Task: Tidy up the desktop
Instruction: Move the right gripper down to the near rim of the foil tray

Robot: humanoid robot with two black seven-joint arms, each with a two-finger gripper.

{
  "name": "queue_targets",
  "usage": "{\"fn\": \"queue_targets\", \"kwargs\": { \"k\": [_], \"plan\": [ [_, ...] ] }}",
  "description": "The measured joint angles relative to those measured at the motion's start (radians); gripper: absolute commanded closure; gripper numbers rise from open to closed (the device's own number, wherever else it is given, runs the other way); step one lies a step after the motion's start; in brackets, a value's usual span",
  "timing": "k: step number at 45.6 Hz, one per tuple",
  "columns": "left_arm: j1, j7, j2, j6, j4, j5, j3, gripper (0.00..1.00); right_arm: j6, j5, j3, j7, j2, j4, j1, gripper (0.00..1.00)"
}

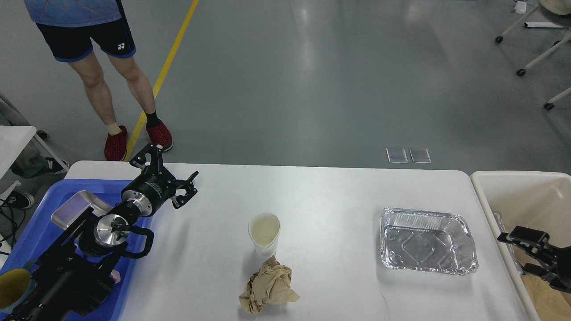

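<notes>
The white desktop point(321, 191) holds a white paper cup point(264, 234) standing upright, a crumpled brown paper ball point(267, 287) just in front of it, and an empty foil tray point(426, 240) to the right. My left gripper point(167, 171) is open and empty, above the desktop's back left near the blue tray. My right gripper point(519, 252) is open and empty, coming in at the right edge over the beige bin, to the right of the foil tray.
A blue plastic tray point(31, 232) at the left holds a metal dish point(73, 213) and a yellow cup point(11, 287). A beige bin point(526, 196) stands at the right with brown paper inside. A person point(102, 76) stands beyond the table's far left corner.
</notes>
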Motion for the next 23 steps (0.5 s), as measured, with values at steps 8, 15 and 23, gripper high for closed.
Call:
{"fn": "queue_targets", "kwargs": {
  "k": [8, 15, 23],
  "plan": [
    [0.001, 0.0, -0.001, 0.004, 0.0, 0.0, 0.0, 0.03, 0.0, -0.025, -0.003, 0.0, 0.108, -0.095, 0.006, 0.0],
    [0.003, 0.0, 0.0, 0.004, 0.0, 0.0, 0.0, 0.03, 0.0, -0.052, -0.005, 0.0, 0.179, -0.161, 0.032, 0.0],
    [0.009, 0.001, 0.001, 0.005, 0.0, 0.0, 0.0, 0.03, 0.0, -0.064, -0.009, 0.0, 0.23, -0.188, 0.06, 0.01]
  ]
}}
